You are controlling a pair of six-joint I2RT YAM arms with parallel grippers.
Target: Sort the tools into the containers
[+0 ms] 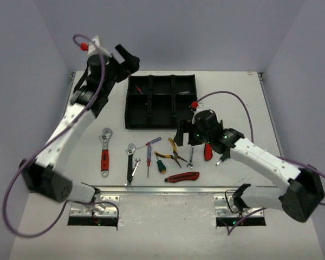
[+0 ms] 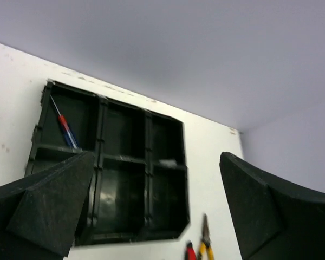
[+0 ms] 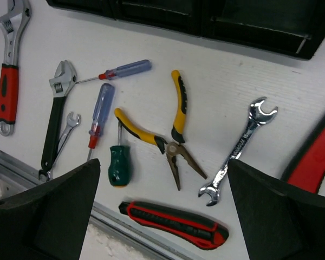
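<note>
Top view: left gripper (image 1: 128, 60), spread, hangs by the tray's (image 1: 161, 76) far corner; right gripper (image 1: 185, 133), spread, hovers over tools (image 1: 176, 152) before the tray. Left wrist: a screwdriver (image 2: 65, 127) lies in a corner compartment (image 2: 85, 112). Right wrist: spanner (image 3: 238, 150), likely stiff and slick, suits a mid-shank pinch.

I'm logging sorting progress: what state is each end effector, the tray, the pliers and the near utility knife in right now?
Left end effector, open, holding nothing.
Right end effector, open, holding nothing.
Tray, one screwdriver in its far-left compartment.
Pliers, outside the tray, handles spread.
Near utility knife, outside the tray, no blade showing.
</note>
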